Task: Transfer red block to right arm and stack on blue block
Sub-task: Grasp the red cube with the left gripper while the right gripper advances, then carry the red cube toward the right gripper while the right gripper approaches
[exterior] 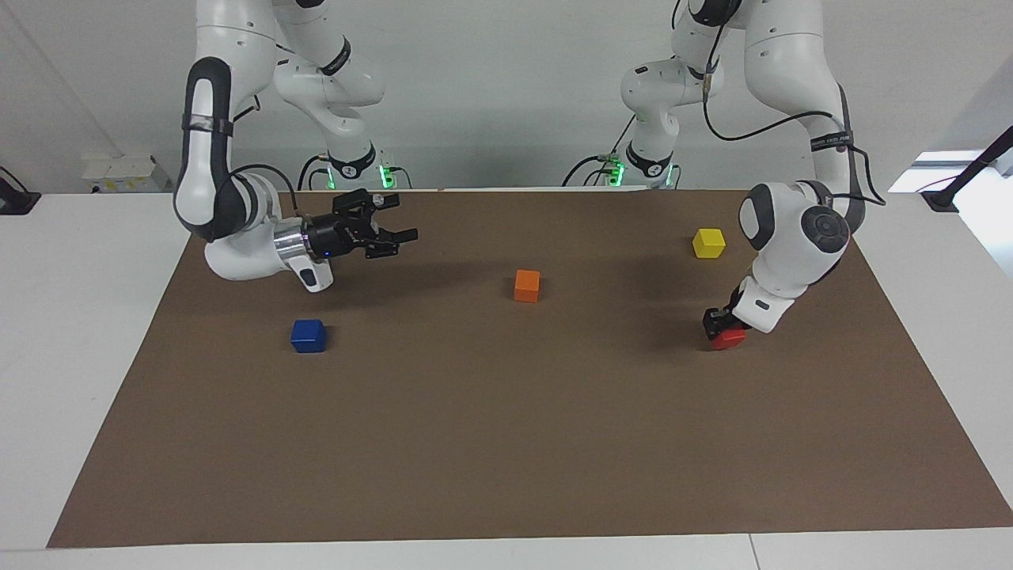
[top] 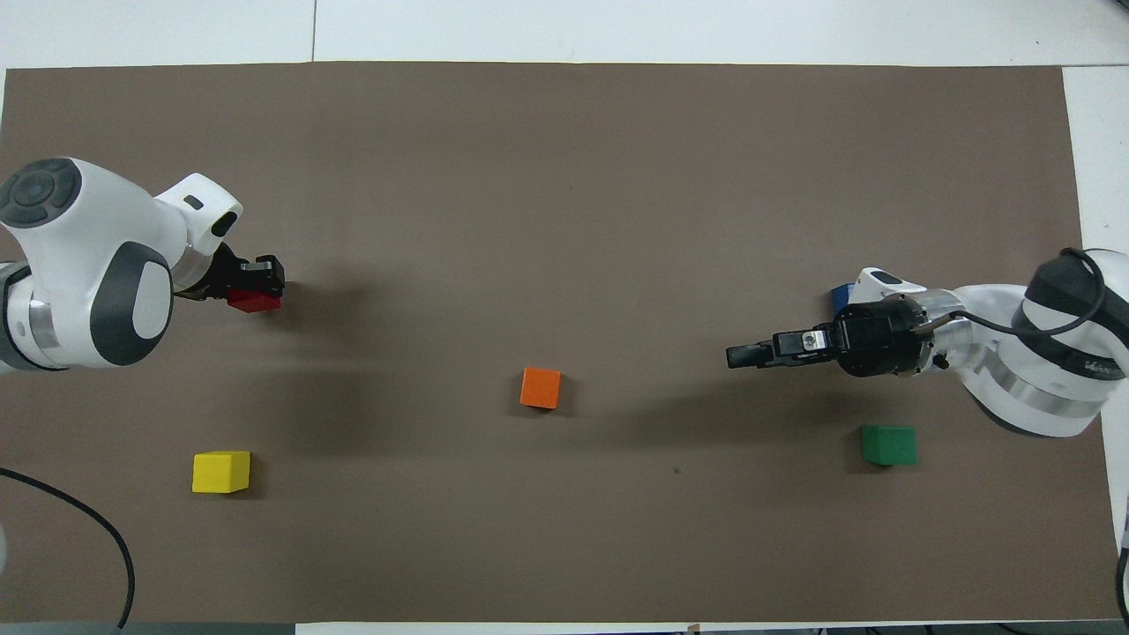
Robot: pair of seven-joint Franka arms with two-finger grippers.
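The red block (exterior: 730, 340) (top: 253, 302) lies at the left arm's end of the brown mat, a little tilted. My left gripper (exterior: 722, 323) (top: 257, 280) points down from above and is shut on it. I cannot tell whether the block still touches the mat. The blue block (exterior: 308, 335) sits on the mat at the right arm's end. In the overhead view only a corner of the blue block (top: 842, 291) shows past the right wrist. My right gripper (exterior: 400, 220) (top: 737, 355) is open and holds nothing. It hangs level over the mat, pointing toward the orange block.
An orange block (exterior: 527, 285) (top: 541, 387) stands mid-mat. A yellow block (exterior: 708, 242) (top: 221, 471) lies nearer to the robots than the red block. A green block (top: 888, 444) sits nearer to the robots than the blue one, hidden by the right arm in the facing view.
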